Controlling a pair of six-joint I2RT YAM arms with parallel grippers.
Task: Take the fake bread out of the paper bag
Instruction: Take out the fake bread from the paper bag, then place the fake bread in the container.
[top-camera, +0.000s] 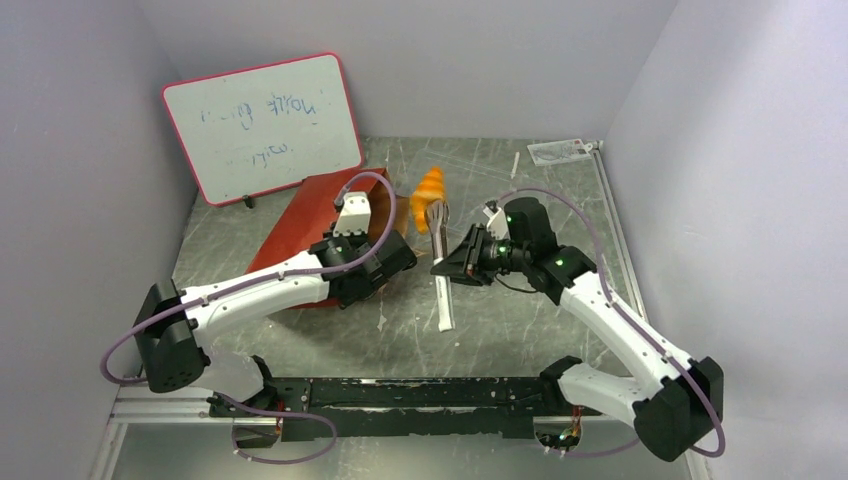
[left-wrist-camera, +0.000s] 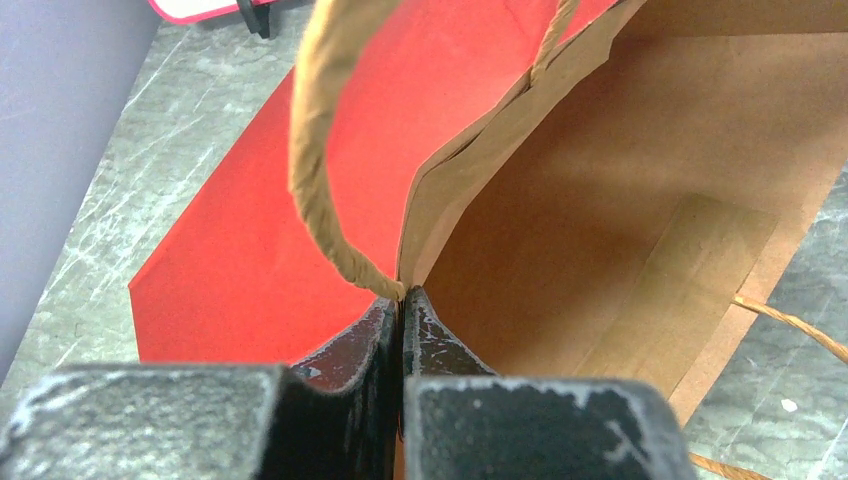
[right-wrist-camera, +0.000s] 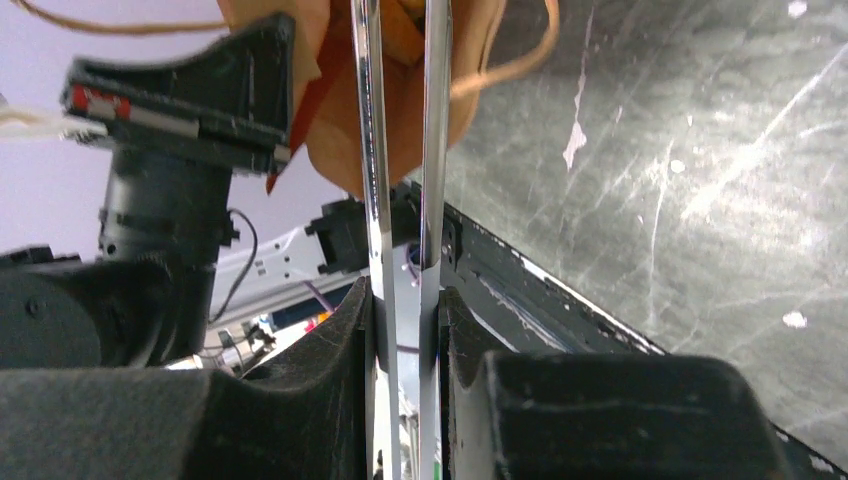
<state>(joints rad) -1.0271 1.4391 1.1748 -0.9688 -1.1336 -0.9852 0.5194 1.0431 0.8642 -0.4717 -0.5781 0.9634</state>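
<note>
1. Golden-orange scored toy bread loaf (top-camera: 430, 186): outside the bag, just past its mouth, toward the far middle of the grey marbled worktop (top-camera: 520, 320).
2. Tall red paper bag with a kraft-brown inside (top-camera: 300, 215): lies on its side on the left half of the worktop with its mouth facing the middle. The mouth gapes, and the left wrist view looks in along the brown inner wall.
3. Left end effector (left-wrist-camera: 402, 300): jaws fully closed, pinching the bag's upper rim right where a twisted brown paper handle (left-wrist-camera: 312, 160) meets it.
4. Right end effector (right-wrist-camera: 405, 300): closed down on the long thin metal tweezers (top-camera: 444, 305), gripped about mid-length. Both blades are squeezed between the pads with a narrow slit left between them.
5. The tweezers point away from the arm bases and their tips reach the near end of the bread loaf. The overhead view does not show whether the tips actually nip the loaf, or whether the loaf rests on the worktop or hangs above it.
6. Right wrist view: the blades run up and out of the top of the frame in front of the bag's brown paper and a handle loop. The tips are cut off.
7. Red-framed whiteboard (top-camera: 262, 125): leans on the back wall behind the bag; its faint writing is unreadable.
</note>
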